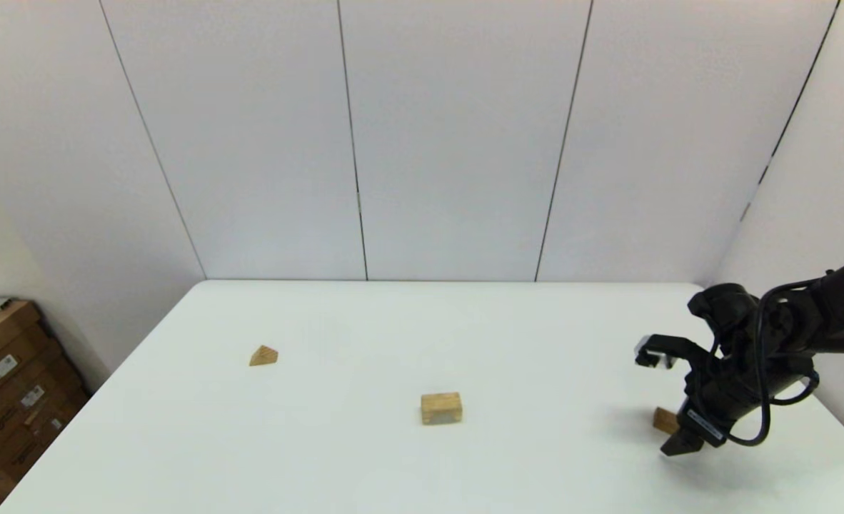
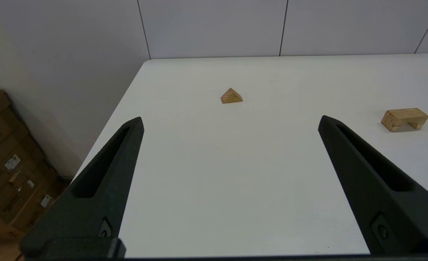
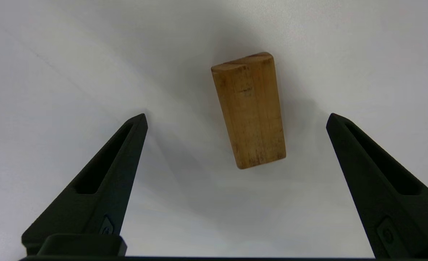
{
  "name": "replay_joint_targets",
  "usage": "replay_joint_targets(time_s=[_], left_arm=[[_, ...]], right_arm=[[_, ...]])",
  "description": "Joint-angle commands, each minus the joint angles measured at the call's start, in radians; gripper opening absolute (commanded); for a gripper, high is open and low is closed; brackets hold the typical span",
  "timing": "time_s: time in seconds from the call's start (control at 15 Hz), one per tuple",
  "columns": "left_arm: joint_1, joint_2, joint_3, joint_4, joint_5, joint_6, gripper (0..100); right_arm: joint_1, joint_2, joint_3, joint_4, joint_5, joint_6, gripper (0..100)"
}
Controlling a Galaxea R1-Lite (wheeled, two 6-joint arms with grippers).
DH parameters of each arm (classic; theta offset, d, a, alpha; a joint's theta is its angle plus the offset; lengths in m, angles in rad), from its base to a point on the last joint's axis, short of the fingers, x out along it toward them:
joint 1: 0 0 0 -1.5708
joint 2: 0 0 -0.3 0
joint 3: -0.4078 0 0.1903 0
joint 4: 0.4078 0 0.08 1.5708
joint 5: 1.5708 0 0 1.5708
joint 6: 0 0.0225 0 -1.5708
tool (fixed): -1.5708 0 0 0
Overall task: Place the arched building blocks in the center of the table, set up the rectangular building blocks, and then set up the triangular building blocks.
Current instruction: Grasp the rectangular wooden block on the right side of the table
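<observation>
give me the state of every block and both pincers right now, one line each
arched block: standing on its legs mid-table, untouched
rectangular block: lying flat on the table, between the open fingers, not gripped
triangular block: resting ridge up toward the left side, untouched
right pincer: open, poised over the rectangular block
left pincer: open, holding nothing, away from the blocks

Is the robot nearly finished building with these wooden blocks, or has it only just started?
Early on. The chunky light-wood arched block already stands on its legs near the middle of the white table. The right gripper is open above the flat brown rectangular bar, which lies untouched near the table's right edge. That bar and the small triangular wooden wedge, far left, are not yet set up. The left gripper waits open, holding nothing.
</observation>
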Motion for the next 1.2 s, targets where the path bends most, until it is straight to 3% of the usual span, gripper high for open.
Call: replay_joint_targets(time_s=[0.07,0.4,0.47,1.2], left_arm=[[0.000,0.001,0.000,0.000,0.000,-0.001,100],[0.000,0.001,0.000,0.000,0.000,-0.001,100],[0.000,0.001,0.000,0.000,0.000,-0.001,100],[0.000,0.001,0.000,0.000,0.000,-0.001,100]], right_arm=[[0.000,0.019,-0.016,0.003,-0.004,-0.004,100],[-0.003,0.041,-0.033,0.003,-0.027,-0.001,100],[-0.003,0.041,-0.036,0.006,-0.027,-0.002,0],[-0.005,0.035,-0.042,0.015,-0.024,0.007,0]])
